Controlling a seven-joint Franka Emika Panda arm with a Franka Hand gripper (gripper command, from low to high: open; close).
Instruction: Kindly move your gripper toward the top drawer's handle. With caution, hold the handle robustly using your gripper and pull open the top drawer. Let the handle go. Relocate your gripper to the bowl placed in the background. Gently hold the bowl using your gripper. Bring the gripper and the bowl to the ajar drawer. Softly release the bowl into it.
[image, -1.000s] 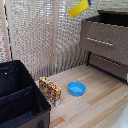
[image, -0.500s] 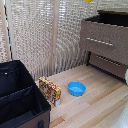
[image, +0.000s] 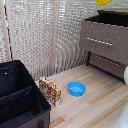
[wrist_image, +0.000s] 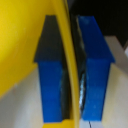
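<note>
In the wrist view my gripper is shut on the bowl. Its thin yellow rim runs between the two blue fingers. In the exterior view only a yellow edge of the bowl shows at the top border, above the dresser; the gripper itself is out of frame there. Below it, the top drawer has a grey-brown front with a slim silver handle. A dark opening shows behind that front, so the drawer looks pulled out.
A blue bowl and a patterned box sit on the wooden floor. A black case fills the exterior view's lower left. A lower drawer sits under the top one. A pale slatted screen stands behind. A white arm part shows at the right edge.
The yellow bowl has travelled toward the exterior view's right along the top edge, from beside the dresser to above it. Nothing else but the white arm part has moved.
</note>
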